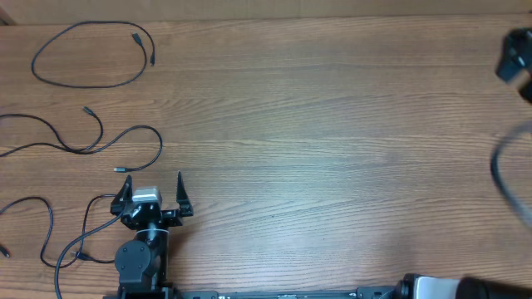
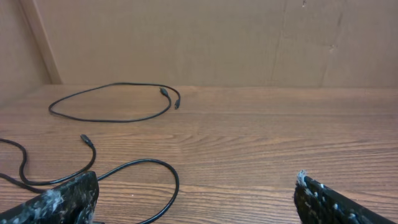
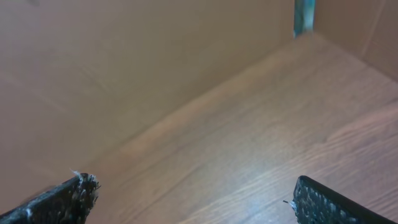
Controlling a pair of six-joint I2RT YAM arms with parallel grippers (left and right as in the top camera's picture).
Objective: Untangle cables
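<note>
Left fingers (image 2: 62, 200): we note them spread wide, grasping nothing, low over the near left of the bench (image 1: 332, 124).
Right fingers (image 3: 336, 206): released as well, empty, over bench wood beside a brown wall (image 3: 124, 68).
Cables (image 1: 87, 55): all on the left side. One loose loop lies far left. Other strands sprawl just beyond and beside the left fingers.

- Wooden desk (image 1: 332, 124) fills the view, and the black cords lie along its left side, each apart from the others.
- Far cable (image 1: 152, 56) forms one wide, open loop in the far left corner.
- Middle cable (image 1: 160, 143) snakes in from the left edge and curls back just ahead of my left gripper (image 1: 154, 177).
- Near cable (image 1: 51, 223) loops beside my left arm.
- My left gripper's jaws are spread, nothing between them.
- A blurred dark shape (image 1: 517, 54) sits at the right edge.
</note>
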